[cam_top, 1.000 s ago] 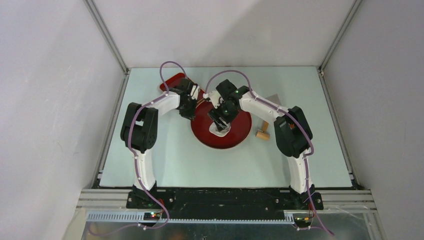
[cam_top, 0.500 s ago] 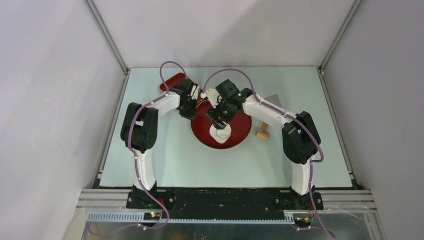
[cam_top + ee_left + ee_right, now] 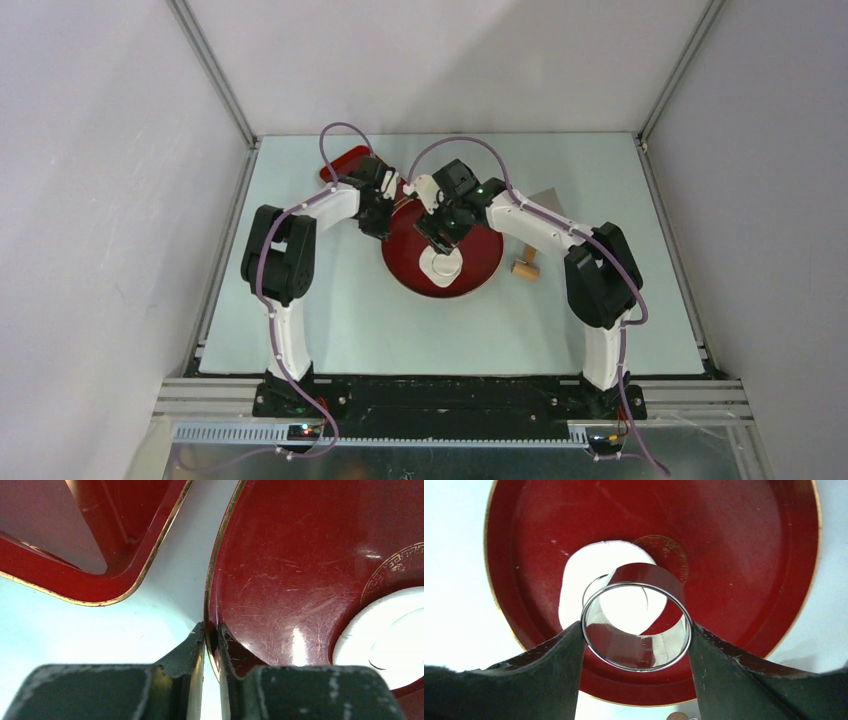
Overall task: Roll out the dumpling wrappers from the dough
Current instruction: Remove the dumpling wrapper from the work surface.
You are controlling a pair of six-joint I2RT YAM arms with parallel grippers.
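A round red plate (image 3: pixel 485 250) holds a sheet of white dough (image 3: pixel 443 264). A round cut line in the sheet outlines a dumpling wrapper (image 3: pixel 402 642), still lying inside the sheet. My right gripper (image 3: pixel 438 233) is shut on a metal ring cutter (image 3: pixel 636 625) and holds it above the plate, just behind the dough (image 3: pixel 579 575). Part of the wrapper shows through the ring (image 3: pixel 629 605). My left gripper (image 3: pixel 211 632) is shut on the plate's left rim (image 3: pixel 212 580), one finger inside and one outside.
A second red tray (image 3: pixel 345 160) with rounded corners lies behind the left gripper, close to the plate (image 3: pixel 75 575). A wooden tool (image 3: pixel 525 263) and a grey piece (image 3: pixel 546 197) lie right of the plate. White walls enclose the table.
My right gripper has lifted the ring cutter off the dough and drawn it toward the back, uncovering the white sheet. The left gripper has kept its hold on the plate rim.
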